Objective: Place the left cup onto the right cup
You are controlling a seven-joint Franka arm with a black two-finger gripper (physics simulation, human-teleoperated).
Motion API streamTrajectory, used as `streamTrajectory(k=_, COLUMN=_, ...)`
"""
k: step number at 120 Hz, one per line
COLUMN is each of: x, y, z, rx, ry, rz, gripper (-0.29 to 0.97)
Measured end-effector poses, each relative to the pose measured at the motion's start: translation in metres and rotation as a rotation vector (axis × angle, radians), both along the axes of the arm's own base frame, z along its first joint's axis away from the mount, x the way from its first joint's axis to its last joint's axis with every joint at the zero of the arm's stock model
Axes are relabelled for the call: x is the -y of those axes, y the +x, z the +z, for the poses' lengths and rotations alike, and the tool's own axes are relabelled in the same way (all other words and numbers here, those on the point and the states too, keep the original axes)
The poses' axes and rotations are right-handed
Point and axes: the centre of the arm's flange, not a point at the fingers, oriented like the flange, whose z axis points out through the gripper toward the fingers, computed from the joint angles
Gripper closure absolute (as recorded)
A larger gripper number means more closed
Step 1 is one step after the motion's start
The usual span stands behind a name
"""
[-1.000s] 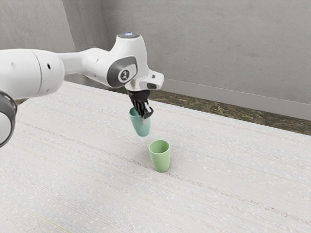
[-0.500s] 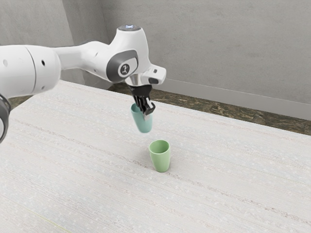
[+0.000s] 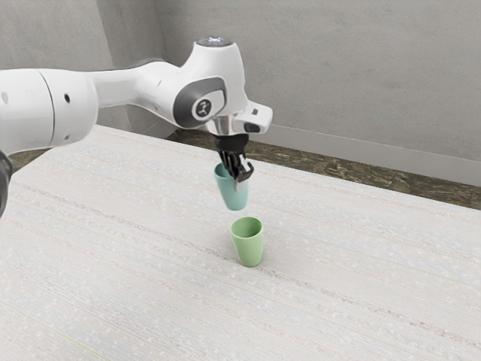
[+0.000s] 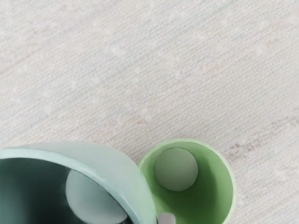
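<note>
Teal cup (image 3: 233, 194), judged light and rigid, is pinched at its rim by the gripper (image 3: 239, 174) above the green cup (image 3: 247, 242).

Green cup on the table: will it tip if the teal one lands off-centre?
Probably tippy: the green cup tapers to a narrow base and stands free. Looks rigid, thin-walled, likely light, so the teal cup could shove it.
</note>
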Motion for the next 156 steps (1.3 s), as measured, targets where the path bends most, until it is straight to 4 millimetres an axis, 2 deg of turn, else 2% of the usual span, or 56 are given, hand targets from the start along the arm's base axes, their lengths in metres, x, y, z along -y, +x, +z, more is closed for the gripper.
streamTrajectory(k=39, x=0.024, y=-0.008, z=0.004, rx=-0.002, ry=0.006, rz=0.0, gripper=0.78)
streamTrajectory(k=60, x=0.029, y=-0.011, z=0.007, rx=0.001, ry=0.008, rz=0.016, gripper=0.78)
streamTrajectory(k=93, x=0.037, y=-0.027, z=0.003, rx=-0.016, ry=0.019, rz=0.042, gripper=0.78)
streamTrajectory(k=156, x=0.046, y=-0.029, z=-0.006, rx=-0.026, ry=0.01, rz=0.095, gripper=0.78)
